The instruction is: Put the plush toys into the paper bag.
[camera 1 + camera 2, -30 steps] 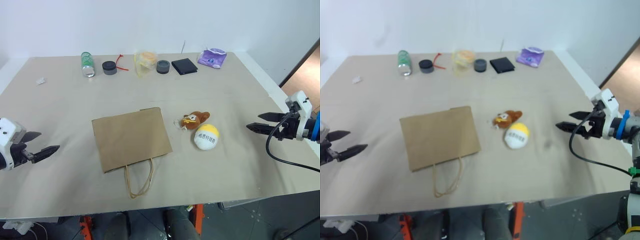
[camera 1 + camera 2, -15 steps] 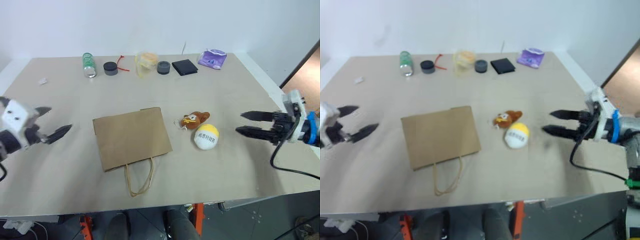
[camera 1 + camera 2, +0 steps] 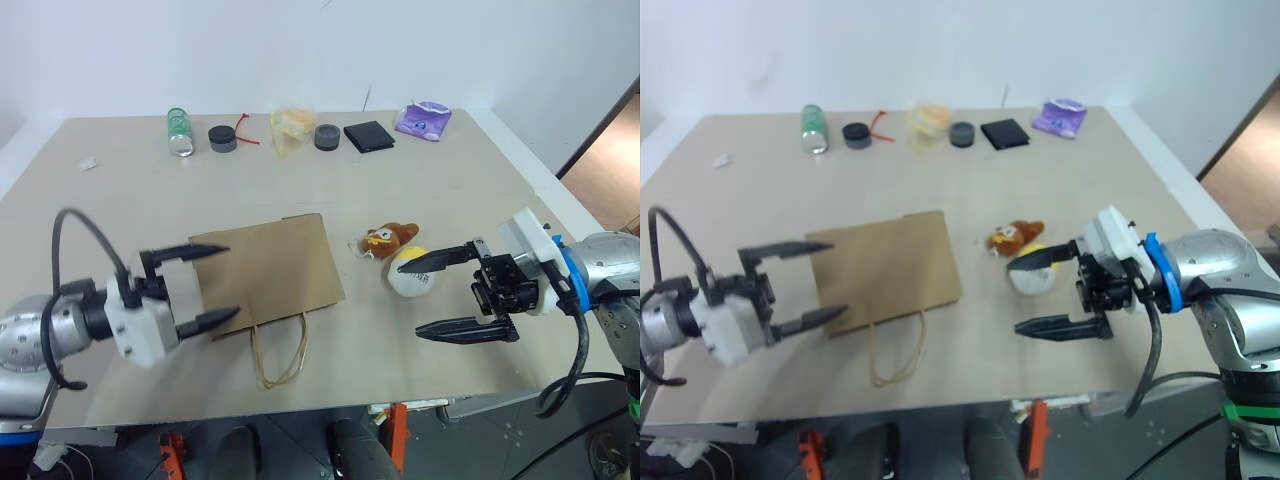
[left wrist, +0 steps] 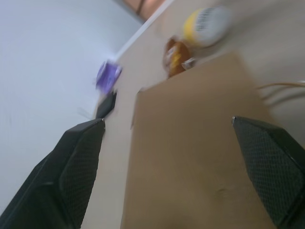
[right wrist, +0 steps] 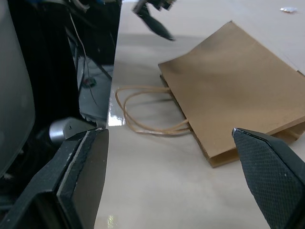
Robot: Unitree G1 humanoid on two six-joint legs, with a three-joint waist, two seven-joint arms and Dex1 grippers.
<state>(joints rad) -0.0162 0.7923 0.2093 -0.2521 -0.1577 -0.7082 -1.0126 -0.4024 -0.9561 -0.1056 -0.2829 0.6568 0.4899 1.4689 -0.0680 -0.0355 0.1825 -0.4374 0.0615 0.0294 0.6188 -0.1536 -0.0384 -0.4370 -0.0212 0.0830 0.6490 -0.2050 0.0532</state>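
Left tool (image 3: pixel 207 285): reaches in from the left tabletop (image 3: pixel 120 210) edge, pointing toward the centre; fingers spread wide, one above the other, holding nothing; upper finger tip over the paper bag's left edge, lower finger tip near the bag's near left corner

Right tool (image 3: pixel 432 295): reaches in from the right, pointing left across the tabletop; fingers spread wide, empty; upper finger tip overlaps the white-and-yellow ball (image 3: pixel 410 277) as seen from the head, contact cannot be told; lower finger over bare surface nearer the front edge

Paper bag (image 3: pixel 268 275): flat on the tabletop, centre-left; cord handles (image 3: pixel 278 352) looped toward the front edge; between the two tools

Plush toys: brown bear (image 3: pixel 386 238) just right of the bag, apart from it; ball touching or just beside the bear, on its near right side; both outside the bag

Far edge, in a row: green bottle (image 3: pixel 178 130); dark round item (image 3: pixel 221 137); red tie (image 3: pixel 241 127); yellowish clear bag (image 3: pixel 291 127); second dark round item (image 3: pixel 326 136); black flat item (image 3: pixel 367 134); purple packet (image 3: pixel 423 116)

Open room: bare surface between bag and far row; bare strip along the front edge right of the handles; bare surface right of the ball
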